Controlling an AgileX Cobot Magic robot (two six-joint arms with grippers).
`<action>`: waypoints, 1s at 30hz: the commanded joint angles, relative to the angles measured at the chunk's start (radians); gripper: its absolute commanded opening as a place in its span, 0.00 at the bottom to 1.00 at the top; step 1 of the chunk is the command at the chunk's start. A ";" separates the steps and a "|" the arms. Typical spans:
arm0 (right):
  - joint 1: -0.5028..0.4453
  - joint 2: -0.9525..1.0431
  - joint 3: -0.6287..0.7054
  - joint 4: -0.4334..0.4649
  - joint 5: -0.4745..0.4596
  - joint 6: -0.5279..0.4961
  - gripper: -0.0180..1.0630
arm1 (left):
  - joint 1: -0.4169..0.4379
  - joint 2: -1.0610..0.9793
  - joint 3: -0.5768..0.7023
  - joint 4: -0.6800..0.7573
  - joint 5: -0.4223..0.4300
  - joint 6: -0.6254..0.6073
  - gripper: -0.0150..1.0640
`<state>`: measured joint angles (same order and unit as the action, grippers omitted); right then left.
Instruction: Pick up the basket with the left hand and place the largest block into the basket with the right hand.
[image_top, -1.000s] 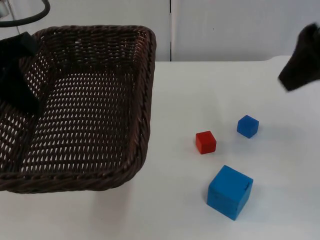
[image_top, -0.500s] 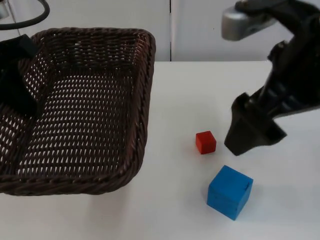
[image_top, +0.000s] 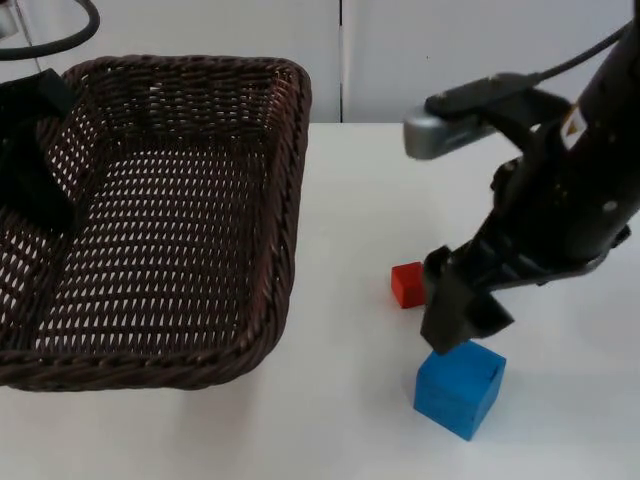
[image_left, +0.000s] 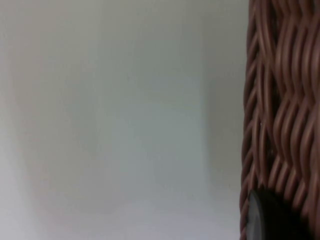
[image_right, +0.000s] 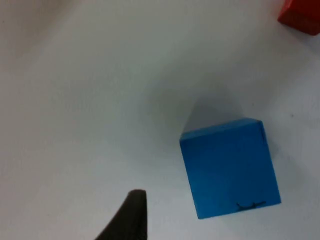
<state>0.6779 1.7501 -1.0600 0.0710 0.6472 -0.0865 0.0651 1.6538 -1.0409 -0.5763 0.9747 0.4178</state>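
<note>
Left gripper (image_top: 40, 150) pinches the basket (image_top: 180, 220) rim; right gripper (image_top: 462, 318), spread uncertain, hovers over the big blue block (image_right: 229, 167) beside the red block (image_top: 409, 284).

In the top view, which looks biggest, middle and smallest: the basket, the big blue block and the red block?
1. Basket, by far the biggest.
2. Large blue block.
3. Small red block, partly hidden behind the right gripper.

Left claw (image_top: 40, 150) sits at the far left, arm bent low; right arm reaches in from the right, its claw (image_top: 458, 318) pointed down
</note>
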 joint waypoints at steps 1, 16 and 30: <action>0.026 0.024 -0.006 -0.029 -0.039 0.010 0.99 | 0.004 -0.019 0.001 -0.017 0.012 0.004 0.01; 0.065 0.201 0.031 -0.114 -0.183 0.072 0.82 | 0.004 -0.019 0.001 -0.009 0.010 0.004 0.01; 0.065 0.236 0.068 -0.114 -0.268 0.072 0.70 | 0.004 -0.019 0.001 -0.009 0.006 0.004 0.01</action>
<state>0.7374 1.9912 -0.9960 -0.0372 0.3904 -0.0113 0.0651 1.6538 -1.0409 -0.5697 0.9747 0.4196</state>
